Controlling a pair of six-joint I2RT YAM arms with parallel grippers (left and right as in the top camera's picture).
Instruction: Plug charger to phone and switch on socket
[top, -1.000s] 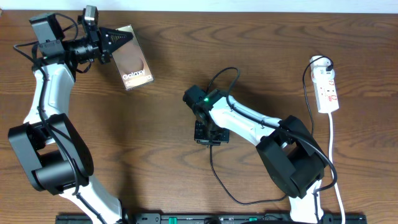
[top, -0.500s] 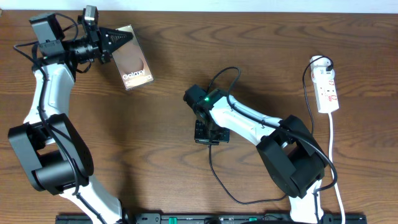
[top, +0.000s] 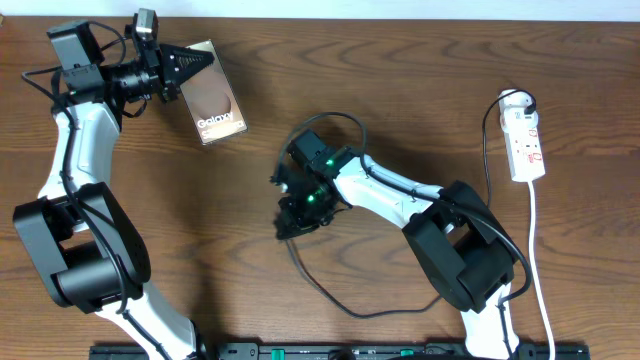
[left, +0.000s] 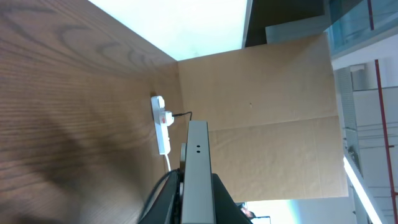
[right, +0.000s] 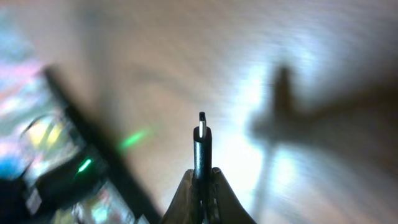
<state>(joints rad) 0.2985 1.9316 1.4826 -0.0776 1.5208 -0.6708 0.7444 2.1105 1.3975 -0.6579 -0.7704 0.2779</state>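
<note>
Charger (right: 200, 146): plug tip pointing straight out, clamped between the right jaws. Only the right wrist view shows this (heavily blurred). Overhead, its cable trails toward the near edge of the desk (top: 420, 80).
Phone (top: 215, 98): far left, top edge clamped in the left jaws. The left wrist view shows it edge-on.
Socket (top: 526, 142): far right, well apart from both.
Change: the right arm has swung left, taking the cable loop with it. Phone, left arm and socket are unmoved.
</note>
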